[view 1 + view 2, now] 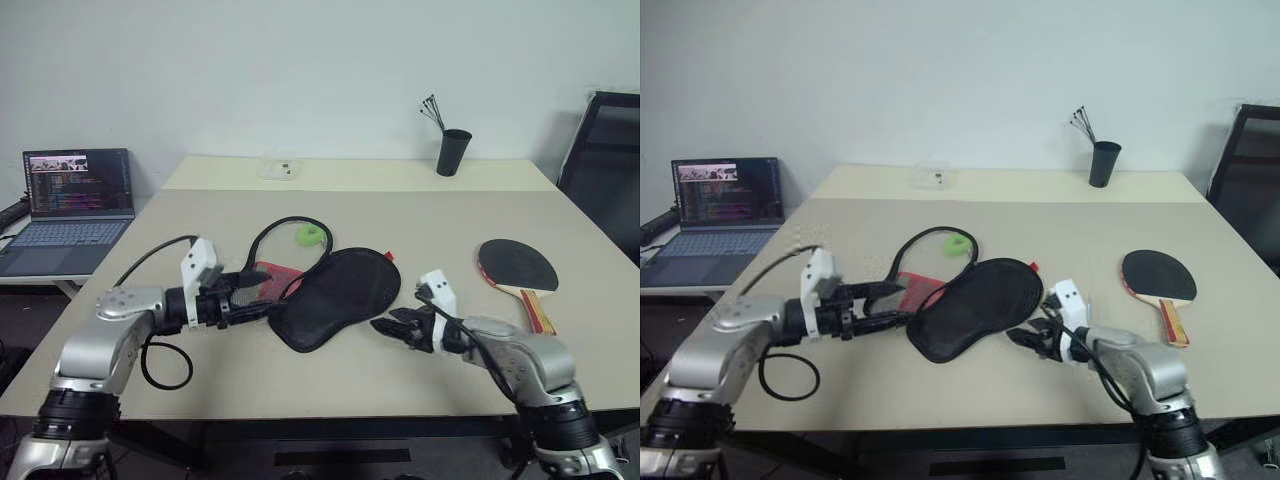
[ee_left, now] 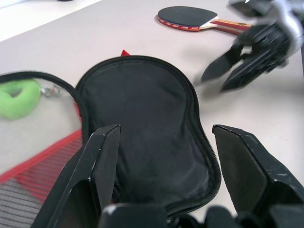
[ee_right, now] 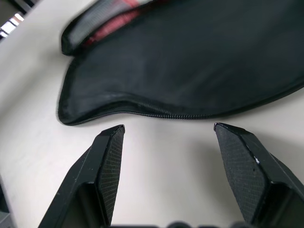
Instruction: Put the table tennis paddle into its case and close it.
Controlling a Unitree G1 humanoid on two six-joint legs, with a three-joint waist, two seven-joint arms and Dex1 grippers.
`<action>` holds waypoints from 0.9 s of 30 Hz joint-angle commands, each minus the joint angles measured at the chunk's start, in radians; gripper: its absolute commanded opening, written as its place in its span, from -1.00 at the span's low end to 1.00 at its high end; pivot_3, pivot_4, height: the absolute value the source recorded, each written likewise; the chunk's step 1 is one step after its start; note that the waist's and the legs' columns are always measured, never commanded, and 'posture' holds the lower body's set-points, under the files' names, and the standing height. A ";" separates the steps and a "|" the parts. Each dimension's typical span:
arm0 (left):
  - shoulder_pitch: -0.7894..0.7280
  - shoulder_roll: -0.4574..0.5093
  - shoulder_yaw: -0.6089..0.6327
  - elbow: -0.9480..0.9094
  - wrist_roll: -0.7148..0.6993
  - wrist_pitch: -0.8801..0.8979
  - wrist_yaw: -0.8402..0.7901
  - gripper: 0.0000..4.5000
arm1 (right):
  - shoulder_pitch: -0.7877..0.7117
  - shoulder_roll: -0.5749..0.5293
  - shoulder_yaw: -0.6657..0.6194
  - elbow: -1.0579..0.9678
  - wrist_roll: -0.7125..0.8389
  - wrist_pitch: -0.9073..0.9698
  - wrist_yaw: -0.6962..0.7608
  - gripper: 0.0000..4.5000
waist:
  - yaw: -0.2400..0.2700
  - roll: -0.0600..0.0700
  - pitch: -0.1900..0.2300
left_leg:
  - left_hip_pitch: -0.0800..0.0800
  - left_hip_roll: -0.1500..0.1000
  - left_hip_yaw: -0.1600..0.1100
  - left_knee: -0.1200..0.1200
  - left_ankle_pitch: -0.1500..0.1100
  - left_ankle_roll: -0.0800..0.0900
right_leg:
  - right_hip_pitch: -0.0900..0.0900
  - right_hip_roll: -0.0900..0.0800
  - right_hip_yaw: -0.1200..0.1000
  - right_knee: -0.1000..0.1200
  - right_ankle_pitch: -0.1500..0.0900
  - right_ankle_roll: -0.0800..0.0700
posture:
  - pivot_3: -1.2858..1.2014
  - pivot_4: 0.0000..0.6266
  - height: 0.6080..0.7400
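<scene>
The case [image 1: 335, 295] lies open in the middle of the table, its black flap up, with red mesh [image 1: 275, 278] and a green tag [image 1: 311, 234] on its left side. The table tennis paddle [image 1: 517, 268] rests black face up at the right, handle toward the front edge. My left gripper [image 1: 260, 290] is open at the case's left end; in the left wrist view its fingers [image 2: 95, 175] stand either side of the black flap [image 2: 142, 118]. My right gripper [image 1: 385, 325] is open just off the case's right front edge [image 3: 190, 61], with nothing between its fingers.
A laptop [image 1: 75, 205] sits on a side table at the left. A black cup with sticks [image 1: 452, 150] and a small clear box [image 1: 280, 168] stand at the table's back. A black chair [image 1: 605, 150] is at the right. A black cable [image 1: 165, 365] loops by my left arm.
</scene>
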 commanded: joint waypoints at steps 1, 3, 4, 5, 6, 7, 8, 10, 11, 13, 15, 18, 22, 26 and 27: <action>-0.037 0.030 0.023 0.006 -0.005 0.000 -0.029 0.50 | -0.032 0.038 -0.005 0.040 -0.032 -0.002 -0.053 0.45 | 0.000 0.000 0.000 | 0.000 0.000 0.000 0.000 0.000 0.000 | 0.000 0.000 0.000 0.000 0.000 0.000 | 0.03 -0.52 1.00; -0.053 0.032 0.014 0.012 0.001 0.002 -0.033 0.50 | -0.041 0.066 -0.022 0.053 -0.023 0.002 -0.061 0.45 | 0.000 -0.001 0.000 | 0.000 0.000 0.000 0.000 0.000 0.000 | 0.000 0.000 0.000 0.000 0.000 0.000 | 0.03 -0.52 1.00; -0.059 0.032 0.011 0.013 0.004 0.003 -0.034 0.50 | -0.046 0.082 -0.035 0.056 -0.014 0.006 -0.064 0.45 | 0.000 -0.001 -0.001 | 0.000 0.000 0.000 0.000 0.000 0.000 | 0.000 0.000 0.000 0.001 0.000 0.000 | 0.03 -0.52 1.00; -0.062 0.032 0.011 0.015 0.005 0.003 -0.037 0.50 | -0.049 0.094 -0.043 0.056 -0.010 0.010 -0.068 0.45 | -0.001 -0.001 0.000 | 0.000 0.000 -0.001 0.000 0.000 0.000 | 0.000 0.000 0.000 0.001 0.000 0.000 | 0.03 -0.52 1.00; -0.067 0.032 0.010 0.014 0.006 0.006 -0.036 0.50 | -0.058 0.116 -0.060 0.061 0.005 0.021 -0.073 0.45 | -0.001 -0.001 -0.001 | 0.000 0.000 -0.001 0.000 0.000 0.000 | 0.000 0.000 0.000 0.001 0.000 0.001 | 0.03 -0.52 1.00; -0.070 0.031 0.009 0.013 0.006 0.008 -0.036 0.50 | -0.067 0.139 -0.077 0.067 0.020 0.030 -0.080 0.45 | -0.001 -0.001 -0.001 | 0.001 0.000 -0.001 0.000 0.000 0.000 | 0.000 0.000 0.000 0.002 0.000 0.000 | 0.03 -0.52 1.00; -0.072 0.032 0.008 0.011 0.007 0.010 -0.036 0.50 | -0.078 0.164 -0.093 0.076 0.032 0.039 -0.087 0.45 | -0.001 -0.001 0.000 | 0.001 0.000 -0.001 0.000 0.000 0.000 | 0.000 0.000 0.000 0.002 0.000 0.001 | 0.03 -0.52 1.00; -0.073 0.033 0.007 0.009 0.008 0.012 -0.038 0.50 | -0.098 0.207 -0.119 0.094 0.048 0.048 -0.102 0.45 | -0.004 -0.001 0.000 | 0.000 0.000 -0.001 0.000 0.000 0.000 | 0.000 0.001 0.000 0.002 0.000 0.000 | 0.03 -0.52 1.00; -0.074 0.034 0.006 0.009 0.009 0.012 -0.038 0.50 | -0.104 0.219 -0.126 0.099 0.051 0.052 -0.108 0.45 | -0.005 -0.001 0.000 | 0.000 0.001 0.000 0.000 0.000 0.000 | -0.001 0.001 0.000 0.002 0.001 -0.001 | 0.03 -0.52 1.00; -0.075 0.035 0.004 0.007 0.011 0.013 -0.040 0.50 | -0.128 0.250 -0.129 0.126 0.045 0.042 -0.121 0.45 | -0.006 -0.001 0.000 | 0.000 0.001 0.000 -0.001 0.000 0.000 | -0.001 0.001 0.000 0.002 0.004 0.002 | 0.03 -0.52 1.00; -0.078 0.035 0.002 0.003 0.013 0.017 -0.040 0.50 | -0.152 0.276 -0.132 0.153 0.041 0.031 -0.133 0.45 | -0.007 -0.001 0.000 | 0.000 0.001 0.000 -0.001 0.000 0.000 | -0.001 0.001 0.000 0.001 0.004 0.002 | 0.03 -0.52 1.00; -0.086 0.032 -0.003 0.003 0.018 0.017 -0.043 0.50 | -0.187 0.308 -0.134 0.191 0.034 0.012 -0.150 0.45 | -0.009 0.000 0.000 | 0.000 0.001 0.000 -0.001 0.000 0.000 | -0.001 0.001 0.000 0.001 0.004 0.003 | 0.03 -0.52 1.00; -0.087 0.025 -0.004 0.000 0.022 0.017 -0.041 0.50 | -0.200 0.316 -0.143 0.210 0.031 0.010 -0.168 0.28 | -0.011 0.000 0.000 | 0.000 0.001 0.000 -0.001 0.000 0.000 | -0.001 0.001 0.000 0.001 0.004 0.003 | 0.03 -0.52 1.00; -0.062 0.019 -0.001 -0.014 0.023 0.009 -0.041 0.50 | -0.196 0.304 -0.171 0.200 0.048 0.044 -0.180 -0.28 | -0.011 0.000 0.000 | 0.000 0.001 0.000 -0.001 0.000 0.000 | -0.002 0.001 0.000 0.001 0.004 0.002 | 0.03 -0.52 1.00; -0.055 0.017 -0.001 -0.018 0.023 0.008 -0.039 0.50 | -0.198 0.297 -0.182 0.193 0.057 0.060 -0.182 -0.44 | -0.011 0.000 0.000 | 0.000 0.001 0.000 -0.001 0.000 0.000 | -0.002 0.001 0.000 0.001 0.004 0.002 | 0.03 -0.52 1.00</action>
